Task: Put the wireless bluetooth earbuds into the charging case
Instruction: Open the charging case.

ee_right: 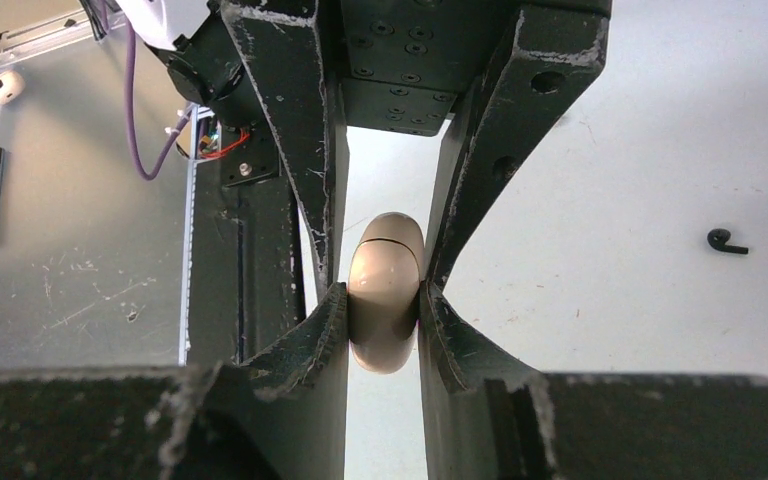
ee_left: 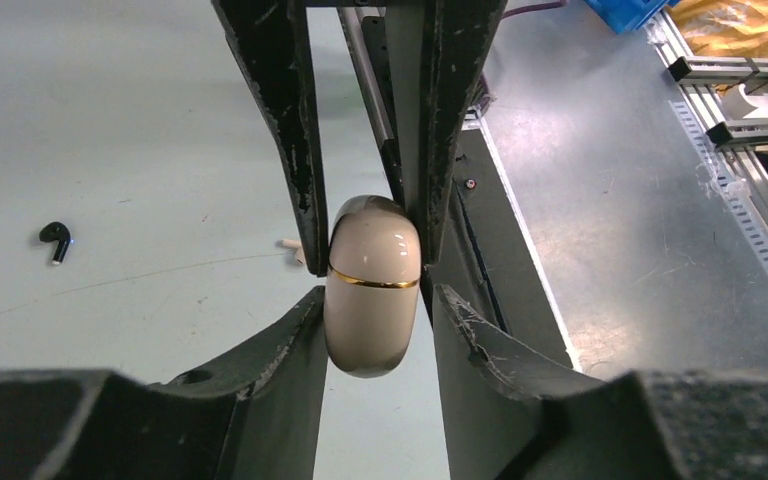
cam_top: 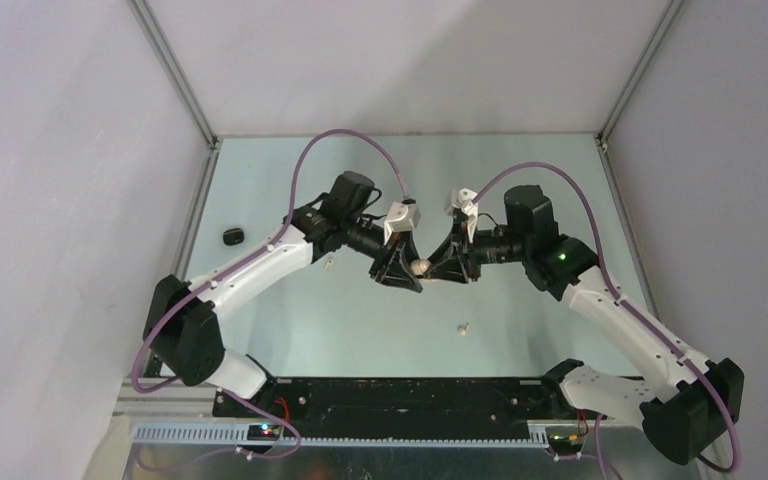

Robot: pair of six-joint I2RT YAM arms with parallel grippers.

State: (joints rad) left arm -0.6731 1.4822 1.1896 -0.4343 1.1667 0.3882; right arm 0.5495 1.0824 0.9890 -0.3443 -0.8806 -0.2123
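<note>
Right wrist view: my right jaws are clamped on the flanks of the charging case (ee_right: 385,310). They seem to hold it clear of the desk (ee_right: 610,150), I judge so that the other arm can work the lid. In the left wrist view, my left jaws straddle the case's other end. One looks to touch it and the other shows a sliver of gap, so I cannot tell whether they grip. The case is a glossy cream pebble with a thin gold seam, and its lid appears shut. A cream earbud (ee_left: 287,244) peeks out just behind the case, and a black earbud (ee_left: 55,241) lies well off to its side. Opening comes first, I reckon.
</note>
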